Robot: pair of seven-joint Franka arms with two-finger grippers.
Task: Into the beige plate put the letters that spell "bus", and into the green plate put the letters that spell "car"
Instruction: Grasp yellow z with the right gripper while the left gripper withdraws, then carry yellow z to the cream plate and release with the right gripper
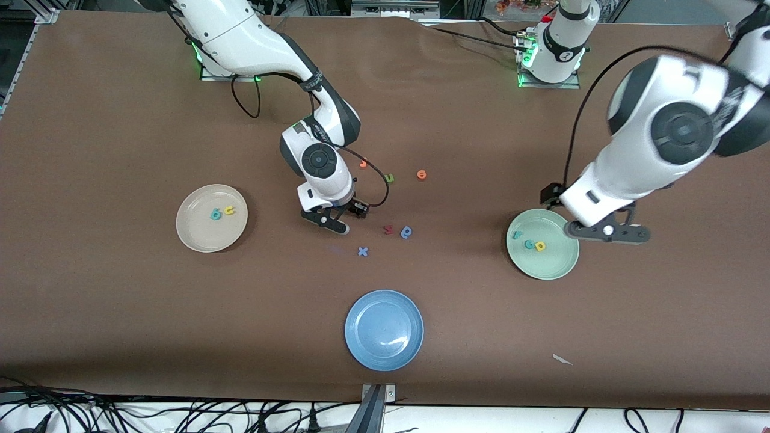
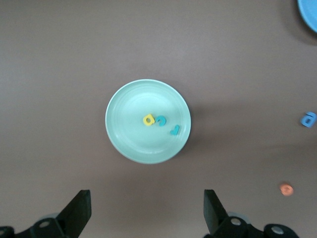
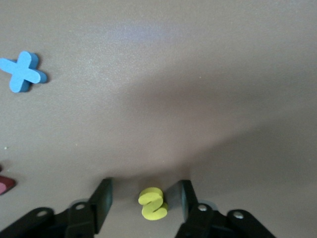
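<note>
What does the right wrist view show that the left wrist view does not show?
Only the right wrist view: the yellow s on the table between the open fingers of the right end effector, and a blue x.

Only the left wrist view: the green plate holding the yellow a, teal c and teal r, seen past the open left end effector; a blue letter and an orange one.

Both: the brown table.

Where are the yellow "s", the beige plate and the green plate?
yellow "s" (image 3: 153, 203): right wrist view, its middle.
beige plate (image 1: 198, 237): front view, bare floor near the rim.
green plate (image 2: 130, 130): left wrist view, bare floor.
</note>
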